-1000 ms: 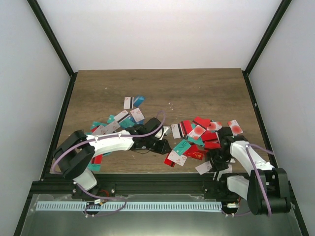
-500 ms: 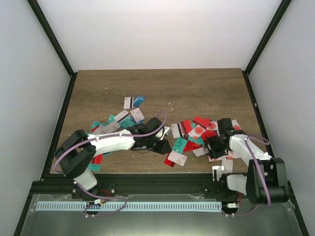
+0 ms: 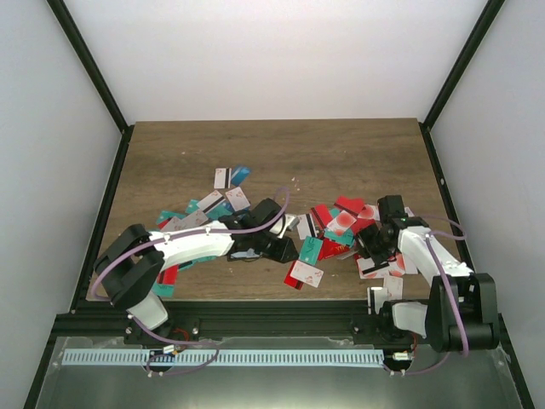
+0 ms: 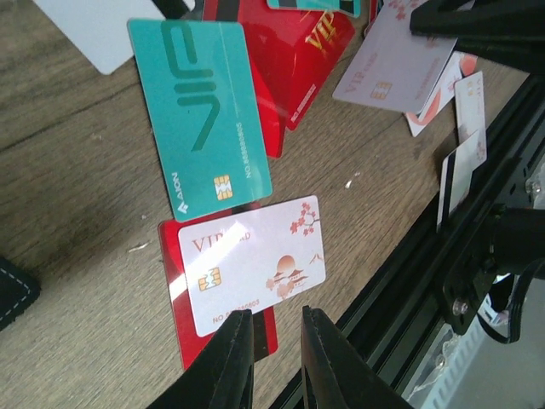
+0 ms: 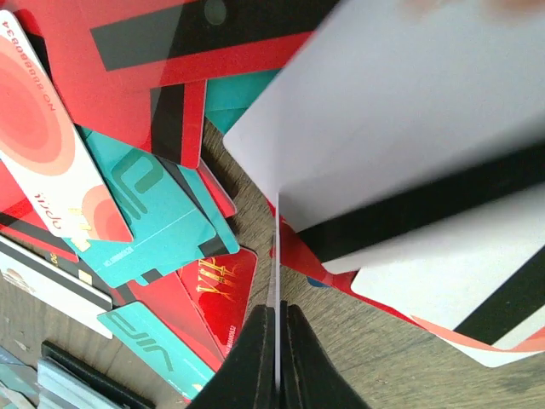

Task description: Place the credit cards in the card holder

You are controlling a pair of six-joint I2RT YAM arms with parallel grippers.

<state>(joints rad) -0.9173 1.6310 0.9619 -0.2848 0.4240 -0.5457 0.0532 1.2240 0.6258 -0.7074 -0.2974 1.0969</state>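
Right wrist view: right claw (image 5: 277,317) grips one credit card (image 5: 277,247), edge-on.

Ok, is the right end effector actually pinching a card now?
Yes, in the right wrist view the right end effector is shut on a white credit card, which shows edge-on between its closed fingers.

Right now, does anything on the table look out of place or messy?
Yes. The credit cards lie strewn in overlapping heaps across the table, some face down. One white card stands on edge, pinched in the right gripper.
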